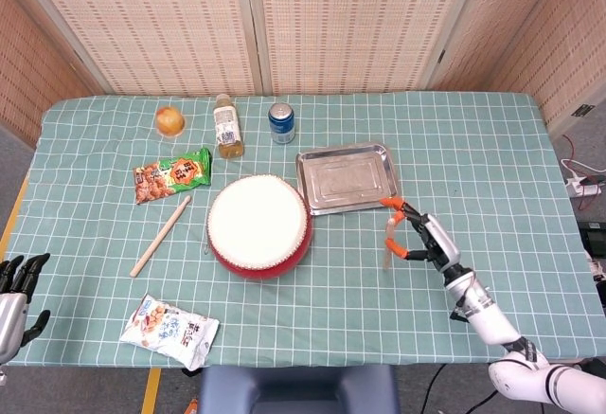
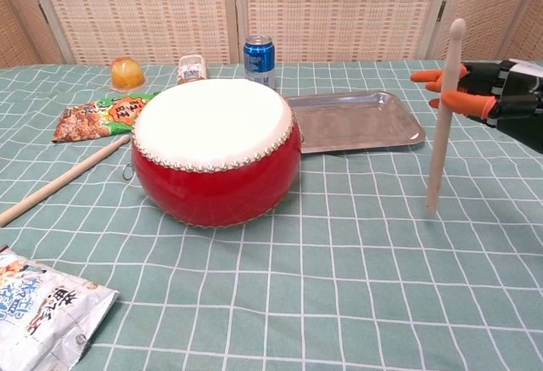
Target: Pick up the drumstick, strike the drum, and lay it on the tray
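My right hand [image 1: 423, 237] holds a wooden drumstick [image 2: 443, 116] near its upper part, above the table to the right of the drum. The stick [image 1: 387, 244] stands almost upright, tip up, its lower end hanging just over the cloth. The red drum [image 1: 258, 225] with a white skin [image 2: 210, 115] sits mid-table, well to the left of the stick. A steel tray [image 1: 347, 177] lies empty behind the drum's right side, just beyond the hand [image 2: 490, 95]. At the table's near left corner, my left hand [image 1: 13, 293] holds nothing, fingers apart.
A second drumstick [image 1: 161, 236] lies on the cloth left of the drum. A green snack bag [image 1: 171, 175], an orange [image 1: 169, 119], a bottle [image 1: 227, 127] and a blue can [image 1: 281, 122] stand behind. A white snack packet [image 1: 170, 331] lies at the front left.
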`<action>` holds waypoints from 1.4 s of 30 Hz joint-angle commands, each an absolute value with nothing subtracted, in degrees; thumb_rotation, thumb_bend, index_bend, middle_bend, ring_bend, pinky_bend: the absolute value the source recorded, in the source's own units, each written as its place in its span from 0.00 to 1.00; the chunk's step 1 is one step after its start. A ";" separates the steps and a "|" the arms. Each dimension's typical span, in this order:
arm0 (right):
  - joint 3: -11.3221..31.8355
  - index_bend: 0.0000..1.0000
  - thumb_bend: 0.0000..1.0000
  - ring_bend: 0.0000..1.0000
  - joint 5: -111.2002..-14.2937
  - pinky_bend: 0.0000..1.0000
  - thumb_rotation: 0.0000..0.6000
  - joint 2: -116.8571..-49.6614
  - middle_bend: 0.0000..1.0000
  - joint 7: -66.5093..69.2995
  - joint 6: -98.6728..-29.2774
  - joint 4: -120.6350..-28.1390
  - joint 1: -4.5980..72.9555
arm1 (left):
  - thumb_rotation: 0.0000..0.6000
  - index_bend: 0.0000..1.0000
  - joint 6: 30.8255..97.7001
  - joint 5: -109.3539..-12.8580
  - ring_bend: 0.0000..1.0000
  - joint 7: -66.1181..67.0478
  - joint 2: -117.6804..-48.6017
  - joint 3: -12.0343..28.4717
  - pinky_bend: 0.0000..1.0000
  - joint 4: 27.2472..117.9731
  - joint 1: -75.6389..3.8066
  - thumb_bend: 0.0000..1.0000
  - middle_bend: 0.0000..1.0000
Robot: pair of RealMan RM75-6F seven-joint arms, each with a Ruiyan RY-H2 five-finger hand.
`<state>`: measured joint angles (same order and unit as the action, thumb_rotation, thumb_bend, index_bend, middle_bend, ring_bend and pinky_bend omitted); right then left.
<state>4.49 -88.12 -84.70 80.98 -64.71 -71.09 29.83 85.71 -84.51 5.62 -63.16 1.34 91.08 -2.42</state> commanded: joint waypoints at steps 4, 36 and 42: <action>4.06 0.62 0.39 0.07 -89.94 0.08 1.00 -91.91 0.18 109.31 -61.59 -53.34 33.29 | 1.00 0.07 85.34 -84.19 0.04 6.26 -63.03 1.29 0.06 91.50 -2.47 0.27 0.10; -2.92 0.45 0.40 0.24 -95.58 0.29 1.00 -99.01 0.30 121.39 -72.02 -37.75 32.35 | 1.00 0.07 84.90 -84.05 0.04 5.63 -62.97 0.85 0.06 90.99 -2.20 0.27 0.10; -4.57 0.48 0.40 0.31 -96.43 0.35 1.00 -98.83 0.33 121.13 -73.14 -38.24 31.60 | 1.00 0.07 84.84 -84.24 0.04 5.58 -63.04 0.80 0.06 90.91 -2.26 0.27 0.10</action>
<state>-4.52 -96.37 -98.84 121.10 -73.12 -38.19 31.66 84.84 -84.23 5.58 -63.04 0.80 90.91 -2.26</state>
